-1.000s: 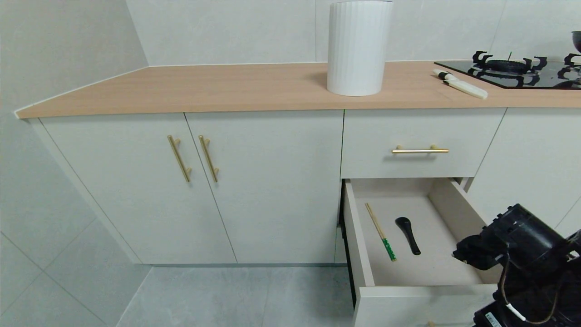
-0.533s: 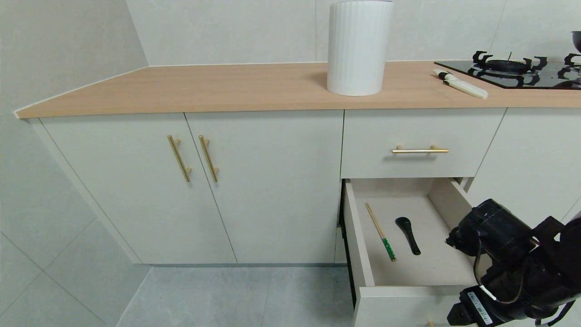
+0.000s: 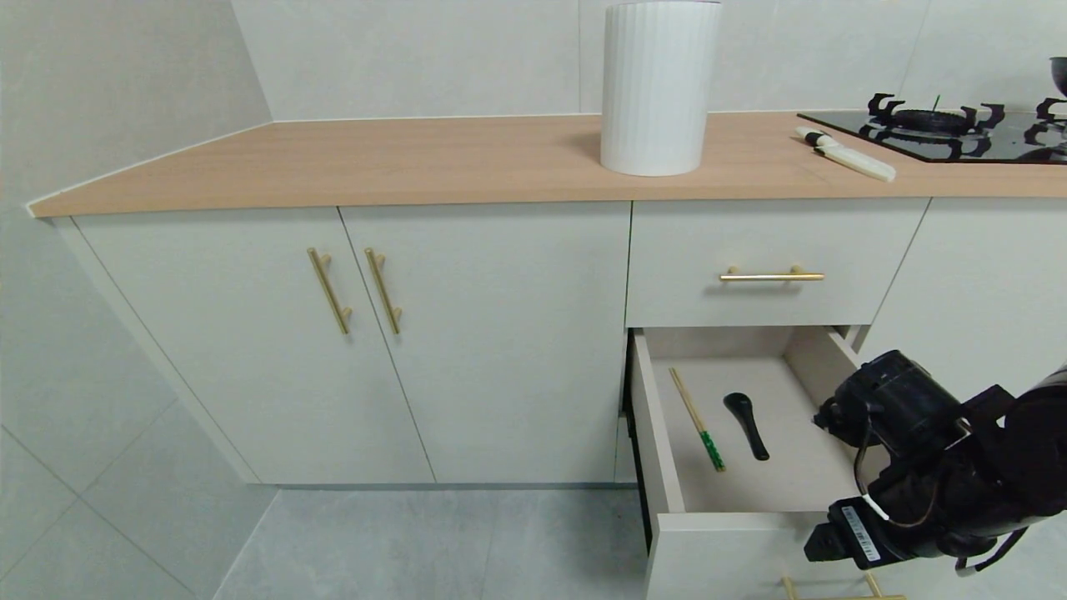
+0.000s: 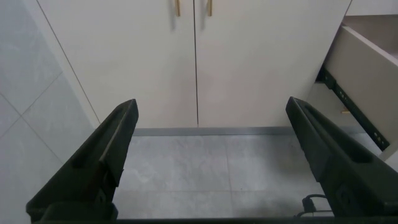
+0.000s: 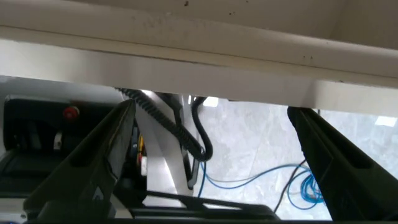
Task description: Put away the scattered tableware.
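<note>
The chopsticks and the black spoon lie side by side, not touching, on the floor of the open lower drawer, so the stowing looks largely done and the step in hand seems to be shutting that drawer. The right pincer hangs low by the drawer front, fingers apart and holding nothing, with a pale panel edge just ahead of it. The next move calls for a square push on the front, clear of the gold handle. The left pincer is also spread and empty, facing the floor before the cupboard doors. Up on the worktop a white utensil lies beside the hob and may yet need stowing; a ribbed white canister stands near it
</note>
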Robot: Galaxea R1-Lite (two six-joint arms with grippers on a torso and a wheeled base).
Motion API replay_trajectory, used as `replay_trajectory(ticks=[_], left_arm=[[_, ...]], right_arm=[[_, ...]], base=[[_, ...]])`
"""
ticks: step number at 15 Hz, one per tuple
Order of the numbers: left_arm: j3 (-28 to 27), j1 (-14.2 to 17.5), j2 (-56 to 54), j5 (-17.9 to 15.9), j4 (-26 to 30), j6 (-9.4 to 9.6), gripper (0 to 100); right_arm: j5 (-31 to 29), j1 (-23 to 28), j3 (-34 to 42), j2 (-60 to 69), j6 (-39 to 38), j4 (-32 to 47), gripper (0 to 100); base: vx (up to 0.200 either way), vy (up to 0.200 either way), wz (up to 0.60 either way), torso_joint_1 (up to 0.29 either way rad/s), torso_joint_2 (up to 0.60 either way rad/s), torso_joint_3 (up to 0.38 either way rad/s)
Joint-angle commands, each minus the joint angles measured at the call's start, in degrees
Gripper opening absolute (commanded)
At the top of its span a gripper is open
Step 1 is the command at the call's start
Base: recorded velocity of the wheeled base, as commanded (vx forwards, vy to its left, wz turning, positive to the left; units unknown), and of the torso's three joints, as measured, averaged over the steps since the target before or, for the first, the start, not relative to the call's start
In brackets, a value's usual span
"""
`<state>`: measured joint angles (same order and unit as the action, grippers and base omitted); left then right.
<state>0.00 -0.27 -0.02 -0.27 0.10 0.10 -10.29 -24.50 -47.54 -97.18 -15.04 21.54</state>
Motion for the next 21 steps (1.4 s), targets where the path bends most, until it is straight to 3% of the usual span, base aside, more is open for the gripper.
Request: replay_trajectory(ticks=[1,13,21], left_arm=[[0.00,0.00,0.02,0.00,-0.01,0.08,100],[0.00,0.00,0.02,0.00,-0.01,-0.01,100],[0.00,0.00,0.02,0.00,-0.01,-0.01,100]], right_arm=[[0.01,0.07,0.17,-0.38,0.01,-0.62,100],[-2.28,1.21,3.60,-4.68,-0.95,-18.73,100],[-2.89,3.85,6.32,-11.36,-0.87,-36.39,100]], base=[[0.000,0.000,0.00,0.000,0.00,0.000],[0.000,0.000,0.00,0.000,0.00,0.000],[0.000,0.000,0.00,0.000,0.00,0.000]])
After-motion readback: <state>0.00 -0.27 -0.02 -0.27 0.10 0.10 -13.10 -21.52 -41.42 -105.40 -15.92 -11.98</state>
